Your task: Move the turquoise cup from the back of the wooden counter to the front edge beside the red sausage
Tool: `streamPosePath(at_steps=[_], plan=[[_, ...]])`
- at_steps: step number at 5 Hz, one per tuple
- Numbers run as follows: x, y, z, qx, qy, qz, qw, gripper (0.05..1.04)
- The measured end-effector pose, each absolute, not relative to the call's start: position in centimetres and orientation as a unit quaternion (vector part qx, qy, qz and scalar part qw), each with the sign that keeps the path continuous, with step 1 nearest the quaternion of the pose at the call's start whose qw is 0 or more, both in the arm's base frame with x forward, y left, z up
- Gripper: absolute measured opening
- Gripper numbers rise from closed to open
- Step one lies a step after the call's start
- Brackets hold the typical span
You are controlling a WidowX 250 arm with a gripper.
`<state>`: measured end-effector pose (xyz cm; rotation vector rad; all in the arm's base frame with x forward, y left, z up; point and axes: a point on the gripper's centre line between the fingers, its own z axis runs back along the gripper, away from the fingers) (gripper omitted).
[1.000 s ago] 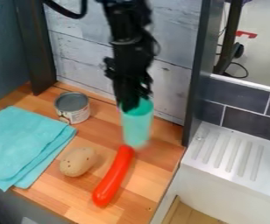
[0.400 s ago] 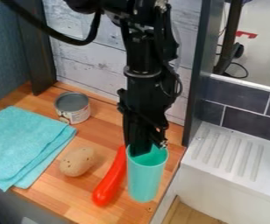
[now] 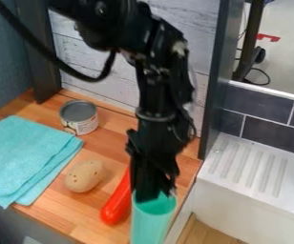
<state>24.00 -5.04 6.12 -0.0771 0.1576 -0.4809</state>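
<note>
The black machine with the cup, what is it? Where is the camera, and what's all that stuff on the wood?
It's a robot arm, a machine shaped a bit like your own arm. At its lower end is a gripper, which works like a hand with two fingers. It holds a turquoise cup near the rim.

Every picture comes from one camera that stays in its place and looks down at a slant.

On the wooden counter lie a folded blue-green cloth, an open tin can, a tan thing like a potato and a long red thing, partly hidden behind the arm and cup. The white part with ridges beside the counter looks like a sink.
</note>
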Motion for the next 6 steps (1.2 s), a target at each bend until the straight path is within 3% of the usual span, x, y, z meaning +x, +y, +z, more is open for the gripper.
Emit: streamPosePath(at_steps=[2,6], plan=[[23.1,-4.2,5.0,-0.007,0.056,-0.243,0.968,0.081],[23.2,-3.5,5.2,0.017,0.015,-0.273,0.962,0.081]])
